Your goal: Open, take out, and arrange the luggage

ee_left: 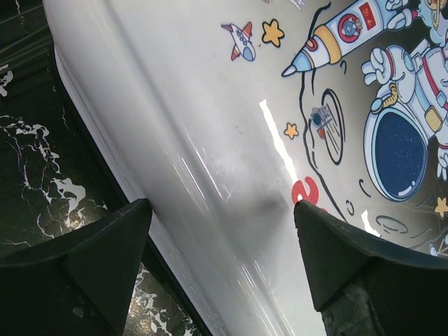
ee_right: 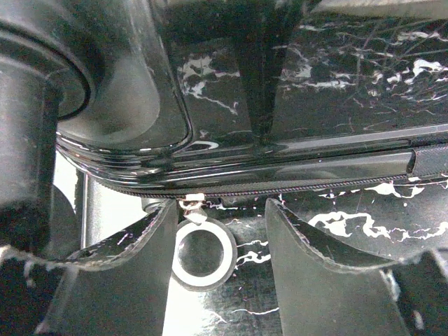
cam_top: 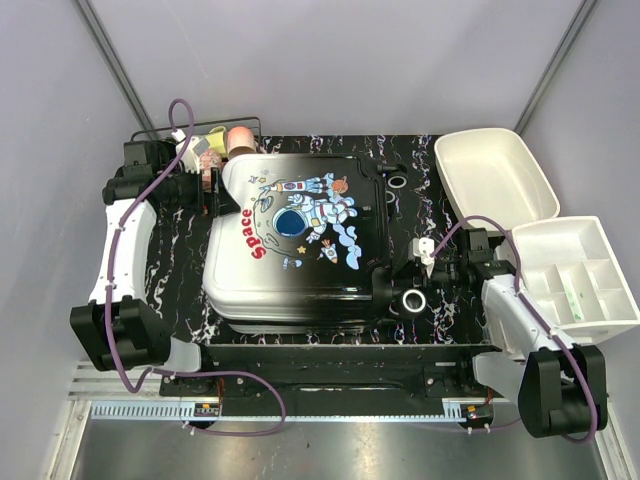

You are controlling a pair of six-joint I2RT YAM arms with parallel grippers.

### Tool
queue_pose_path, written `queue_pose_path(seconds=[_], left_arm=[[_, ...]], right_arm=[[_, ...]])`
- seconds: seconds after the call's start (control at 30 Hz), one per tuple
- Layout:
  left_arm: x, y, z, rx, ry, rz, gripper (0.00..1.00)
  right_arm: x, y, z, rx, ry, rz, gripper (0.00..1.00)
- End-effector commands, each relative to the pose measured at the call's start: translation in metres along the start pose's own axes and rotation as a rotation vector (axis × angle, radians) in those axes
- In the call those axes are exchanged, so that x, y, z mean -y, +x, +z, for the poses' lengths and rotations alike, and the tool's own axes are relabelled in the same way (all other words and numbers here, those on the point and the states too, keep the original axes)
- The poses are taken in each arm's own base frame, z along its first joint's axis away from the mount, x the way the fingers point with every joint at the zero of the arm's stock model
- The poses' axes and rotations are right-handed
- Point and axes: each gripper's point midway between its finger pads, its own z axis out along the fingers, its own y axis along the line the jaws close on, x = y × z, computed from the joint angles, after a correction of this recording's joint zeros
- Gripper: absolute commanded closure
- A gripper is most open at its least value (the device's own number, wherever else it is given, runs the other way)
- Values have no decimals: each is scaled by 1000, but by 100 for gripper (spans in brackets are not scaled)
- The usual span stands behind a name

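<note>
The luggage [cam_top: 295, 235] lies flat and closed on the black marbled table [cam_top: 420, 340], astronaut print and red "Space" facing up. My left gripper [cam_top: 218, 197] is open at its far left corner. In the left wrist view the gripper [ee_left: 220, 234] has its jaws set wide over the white shell edge [ee_left: 196, 140], holding nothing. My right gripper [cam_top: 403, 283] is open at the suitcase's near right corner by a black wheel [cam_top: 385, 285]. In the right wrist view the gripper [ee_right: 220, 234] is against the zipper line [ee_right: 315, 185]. A white-ringed suitcase wheel shows between the fingers, close to the left one, ungripped.
A white oval bin [cam_top: 495, 170] and a white divided bin [cam_top: 575, 280] stand at the right. A black wire basket [cam_top: 200, 135] with cups sits at the back left. A second white-ringed wheel shows by the suitcase's far right side.
</note>
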Motion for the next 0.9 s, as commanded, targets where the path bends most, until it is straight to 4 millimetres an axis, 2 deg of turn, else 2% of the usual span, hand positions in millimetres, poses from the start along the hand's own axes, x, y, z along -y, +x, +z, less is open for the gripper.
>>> queue_pose_path(seconds=[0.0,0.17,0.3,0.33,0.4,0.53,0.57,0.7,0.73,0.8,0.83,0.87], left_arm=[[28,-23,1,62,144,36,13],[24,-23,5,55,143,22,13],[21,-23,6,54,135,14,13],[21,-23,6,52,140,12,13],[19,-22,7,51,136,11,14],[16,-18,9,41,131,6,14],[15,-17,9,41,128,7,14],[5,-14,11,30,94,-3,15],[1,-13,13,25,87,-8,15],[-6,-13,12,24,72,-18,16],[-10,-12,13,22,67,-26,16],[-14,-11,13,21,63,-36,16]], right_arm=[[-17,14,5,-24,-70,-64,42],[-15,18,7,-34,-84,-41,45],[-17,21,10,-50,-107,-46,51],[-17,22,11,-57,-114,-37,57],[-15,21,11,-59,-113,-29,62],[-16,16,10,-54,-119,-21,83],[-16,15,9,-53,-118,-20,99],[-6,5,7,-55,-75,15,100],[5,-2,6,-54,-37,-11,100],[16,-6,4,-51,6,32,100],[32,-10,4,-51,53,8,100],[39,-11,3,-51,77,16,100]])
